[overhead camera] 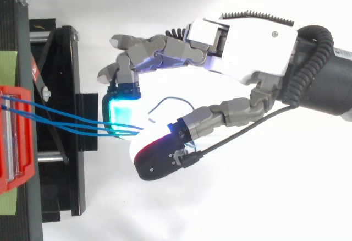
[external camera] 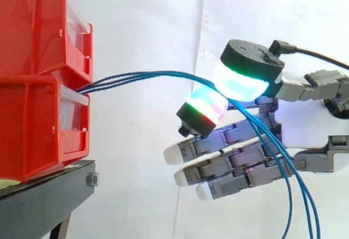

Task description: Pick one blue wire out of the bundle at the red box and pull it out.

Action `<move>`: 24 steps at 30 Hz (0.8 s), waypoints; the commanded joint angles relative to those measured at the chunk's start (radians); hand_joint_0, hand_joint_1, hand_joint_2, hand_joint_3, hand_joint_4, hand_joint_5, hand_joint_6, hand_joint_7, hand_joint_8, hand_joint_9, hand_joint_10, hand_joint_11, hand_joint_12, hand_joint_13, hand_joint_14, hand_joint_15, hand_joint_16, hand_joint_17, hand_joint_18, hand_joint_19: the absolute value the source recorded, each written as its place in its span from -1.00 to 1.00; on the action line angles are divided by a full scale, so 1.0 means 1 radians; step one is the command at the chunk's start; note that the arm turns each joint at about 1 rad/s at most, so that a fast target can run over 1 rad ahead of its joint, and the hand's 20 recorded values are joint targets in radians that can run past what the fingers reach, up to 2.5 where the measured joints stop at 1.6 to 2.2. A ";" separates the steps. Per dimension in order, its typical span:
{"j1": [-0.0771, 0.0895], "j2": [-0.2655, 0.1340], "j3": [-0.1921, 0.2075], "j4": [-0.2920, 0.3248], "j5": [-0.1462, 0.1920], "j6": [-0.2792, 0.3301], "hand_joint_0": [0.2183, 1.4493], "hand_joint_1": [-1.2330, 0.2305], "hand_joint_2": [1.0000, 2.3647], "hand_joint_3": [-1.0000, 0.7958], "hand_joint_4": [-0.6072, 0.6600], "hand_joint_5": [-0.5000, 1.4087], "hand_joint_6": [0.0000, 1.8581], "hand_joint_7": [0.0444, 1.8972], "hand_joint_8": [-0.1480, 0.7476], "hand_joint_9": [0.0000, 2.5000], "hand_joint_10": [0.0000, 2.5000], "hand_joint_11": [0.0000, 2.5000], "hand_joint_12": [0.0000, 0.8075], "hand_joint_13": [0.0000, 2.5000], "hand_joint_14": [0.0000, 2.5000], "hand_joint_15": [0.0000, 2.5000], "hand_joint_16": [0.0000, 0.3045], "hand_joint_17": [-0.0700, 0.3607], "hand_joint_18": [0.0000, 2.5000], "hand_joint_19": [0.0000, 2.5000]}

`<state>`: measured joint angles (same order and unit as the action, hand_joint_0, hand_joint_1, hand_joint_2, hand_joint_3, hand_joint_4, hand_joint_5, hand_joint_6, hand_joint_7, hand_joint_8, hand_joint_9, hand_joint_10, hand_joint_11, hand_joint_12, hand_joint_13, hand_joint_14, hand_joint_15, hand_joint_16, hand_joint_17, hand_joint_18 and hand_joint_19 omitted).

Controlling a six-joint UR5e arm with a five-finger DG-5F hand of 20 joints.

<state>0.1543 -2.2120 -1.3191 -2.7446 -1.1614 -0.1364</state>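
Three thin blue wires (external camera: 142, 76) come out from between the two stacked red bins (external camera: 32, 81) at the left and arch rightward to my hand (external camera: 305, 119). A cyan-green thumb pad (external camera: 240, 81) and a green-red finger pad (external camera: 207, 105) close together on the wires. They hold the whole bundle. The remaining fingers (external camera: 218, 157) stretch out straight below, toward the bins. Past the pinch the wires droop to the lower right (external camera: 302, 206). In the top view the wires (overhead camera: 60, 119) run from the red bin (overhead camera: 16, 136) into the pinch of my hand (overhead camera: 247, 37).
The bins rest on a black stand (external camera: 49, 195) with a bolt at its corner; its frame (overhead camera: 60, 87) lies under the wires in the top view. A white curtain (external camera: 147, 21) fills the background. A gap separates my straight fingertips from the bins.
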 commanded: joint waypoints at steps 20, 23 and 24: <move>0.005 0.000 0.000 -0.009 -0.023 0.064 -0.21 -0.56 -1.00 -0.44 -0.05 -0.69 -0.09 0.21 -0.17 -0.71 -0.99 -0.72 -0.09 -1.00 -1.00 -1.00 -0.63 -0.08 -1.00 -0.82; 0.005 0.000 0.001 -0.009 -0.024 0.064 -0.32 -0.48 -1.00 -0.44 -0.05 -0.67 -0.11 0.20 -0.17 -0.70 -0.99 -0.73 -0.10 -1.00 -1.00 -1.00 -0.63 -0.09 -1.00 -0.81; 0.005 0.000 0.001 -0.009 -0.024 0.064 -0.34 -0.47 -1.00 -0.44 -0.04 -0.67 -0.11 0.20 -0.17 -0.69 -0.99 -0.72 -0.10 -1.00 -1.00 -1.00 -0.63 -0.09 -1.00 -0.80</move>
<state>0.1592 -2.2120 -1.3189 -2.7530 -1.1844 -0.0729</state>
